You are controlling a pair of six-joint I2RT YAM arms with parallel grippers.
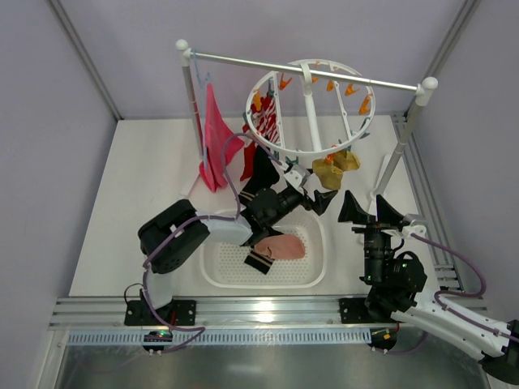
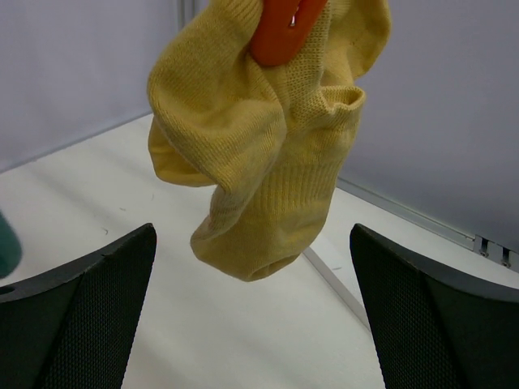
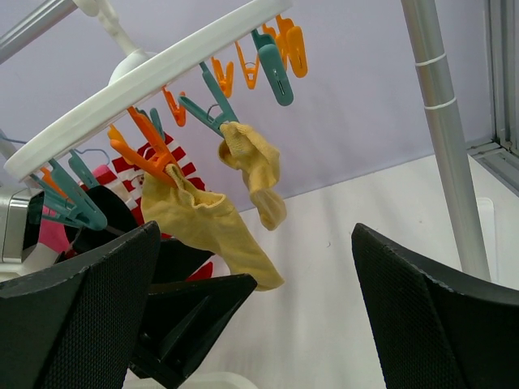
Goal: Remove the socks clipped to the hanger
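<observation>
white basket (image 1: 227, 265) holds a pink sock (image 1: 282, 247) and a black sock (image 1: 259, 261); left gripper (image 1: 313, 193) and right gripper (image 1: 367, 212) both gape wide, empty.

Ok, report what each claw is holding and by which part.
Nothing is held. The left claw is open; the yellow sock hangs from an orange clip, seen between its fingers but not gripped. The right claw is open and empty.

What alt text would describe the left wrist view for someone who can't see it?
A mustard yellow knitted sock hangs from an orange plastic clip, framed by the two black fingers of the open left claw.
</observation>
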